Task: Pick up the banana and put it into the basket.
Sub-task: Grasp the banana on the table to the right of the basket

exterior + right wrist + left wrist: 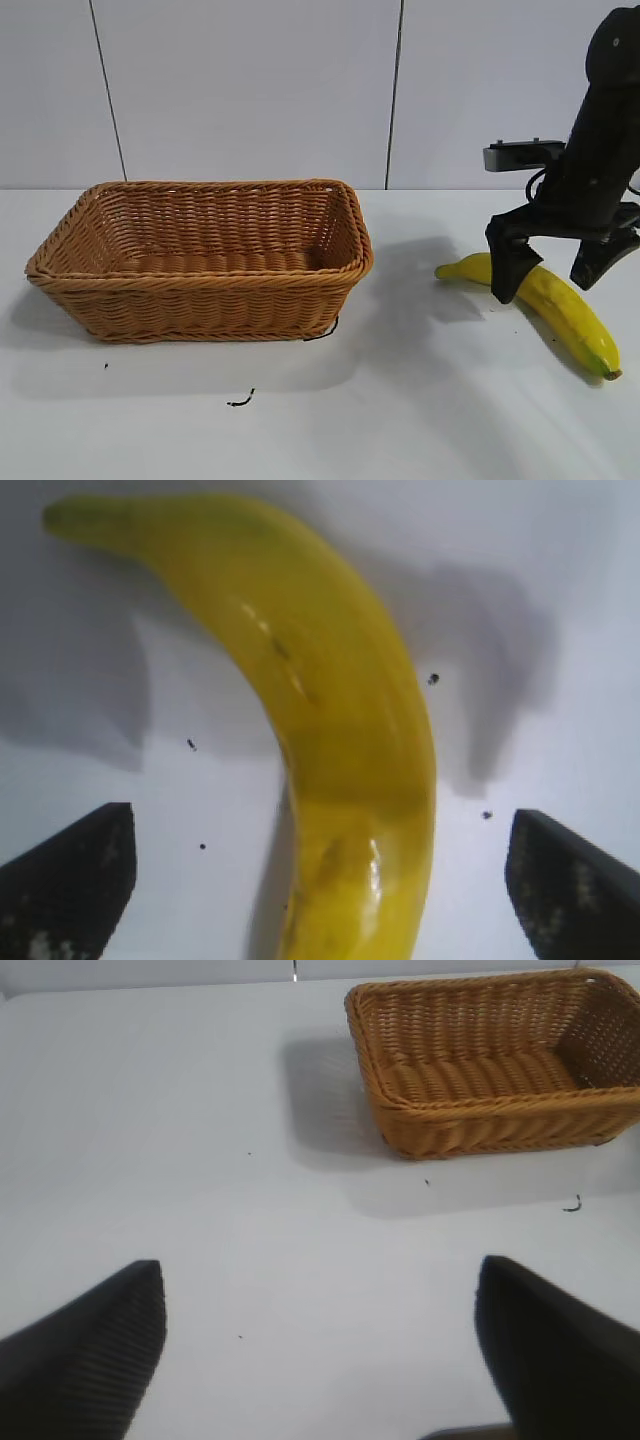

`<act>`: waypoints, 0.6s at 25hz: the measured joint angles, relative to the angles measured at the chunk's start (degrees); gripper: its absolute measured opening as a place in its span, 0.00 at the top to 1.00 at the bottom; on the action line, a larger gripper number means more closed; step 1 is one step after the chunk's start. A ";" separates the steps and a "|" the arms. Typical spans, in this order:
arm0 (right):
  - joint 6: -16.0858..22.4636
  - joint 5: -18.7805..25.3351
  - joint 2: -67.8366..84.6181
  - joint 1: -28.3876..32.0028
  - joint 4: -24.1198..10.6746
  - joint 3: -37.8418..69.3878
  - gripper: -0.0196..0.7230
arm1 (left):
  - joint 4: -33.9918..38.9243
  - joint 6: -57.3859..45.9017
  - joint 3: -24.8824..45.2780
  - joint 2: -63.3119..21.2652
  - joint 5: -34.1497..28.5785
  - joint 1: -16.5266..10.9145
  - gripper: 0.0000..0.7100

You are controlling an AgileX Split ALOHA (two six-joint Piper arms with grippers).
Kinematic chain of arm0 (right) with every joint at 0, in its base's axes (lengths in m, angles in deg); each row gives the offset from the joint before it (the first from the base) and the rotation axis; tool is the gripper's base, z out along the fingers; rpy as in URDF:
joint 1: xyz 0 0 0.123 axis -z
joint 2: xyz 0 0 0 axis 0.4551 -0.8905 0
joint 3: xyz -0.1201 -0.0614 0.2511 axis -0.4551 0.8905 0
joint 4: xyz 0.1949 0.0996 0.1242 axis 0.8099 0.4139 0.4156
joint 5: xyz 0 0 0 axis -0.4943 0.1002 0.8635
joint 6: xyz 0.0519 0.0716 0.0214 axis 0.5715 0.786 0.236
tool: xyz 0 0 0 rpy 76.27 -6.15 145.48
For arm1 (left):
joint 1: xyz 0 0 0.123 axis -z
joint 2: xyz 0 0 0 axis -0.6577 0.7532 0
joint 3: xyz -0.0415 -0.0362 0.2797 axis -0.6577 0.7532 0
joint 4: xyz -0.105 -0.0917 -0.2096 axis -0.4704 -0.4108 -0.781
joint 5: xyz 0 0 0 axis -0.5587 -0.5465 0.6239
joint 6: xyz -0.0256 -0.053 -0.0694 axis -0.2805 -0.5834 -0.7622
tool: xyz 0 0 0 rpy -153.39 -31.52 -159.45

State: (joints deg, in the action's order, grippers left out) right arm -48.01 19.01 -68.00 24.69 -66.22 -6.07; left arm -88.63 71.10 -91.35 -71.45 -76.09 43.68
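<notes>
1. Basket [200,255]: seen resting on the white table [400,420], toward its left side in the ext. view; interior is seen to hold nothing. Its near rim is shown whole, walls flared outward.
2. Dark speck [240,402]: a small curled scrap is noted on the table just in front of the basket, w/ a smaller dot nearer the left edge. Neither is judged relevant to the task.
3. Left gripper [320,1350]: not shown in the ext. view; per its wrist cam it is held above bare table, well apart from the basket [495,1060], w/ both fingers spread wide and nothing between them. It is judged idle.
4. Banana [555,305]: lies flat on the table near the right edge, well apart from the basket, its length running diagonally w/ one end pointed back toward the basket side and the other toward the front right corner.
5. Right gripper [550,275]: positioned directly over the banana's mid-section, jaws open and straddling it. In the wrist cam the banana [330,730] is seen between the two fingers [70,880], w/ clear table showing on both sides; no contact is evident.
6. Progress: approach appears complete; grasp not yet made. Left to do, as judged: closing on the banana, lift, carry leftward over the rim, release inside.
</notes>
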 joint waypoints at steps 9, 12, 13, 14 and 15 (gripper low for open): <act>3.36 -0.71 -0.55 0.00 -0.23 0.00 0.30 | 0.00 0.00 0.00 0.00 0.00 0.00 0.11; 4.51 -0.66 -0.55 0.00 -0.66 0.00 0.50 | 0.00 0.00 0.00 0.00 0.00 0.00 0.11; 4.73 -0.59 -0.55 0.00 -1.06 0.00 0.58 | 0.00 0.00 0.00 0.00 0.00 0.00 0.11; 4.91 -0.55 -0.55 0.00 -1.36 0.00 0.58 | 0.00 0.00 0.00 0.00 0.00 0.00 0.11; 4.96 -0.45 -0.55 0.00 -1.88 0.00 0.58 | 0.00 0.00 0.00 0.00 0.00 0.00 0.11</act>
State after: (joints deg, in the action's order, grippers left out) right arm -43.05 18.56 -68.55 24.69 -68.10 -6.07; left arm -88.63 71.10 -91.35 -71.45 -76.09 43.68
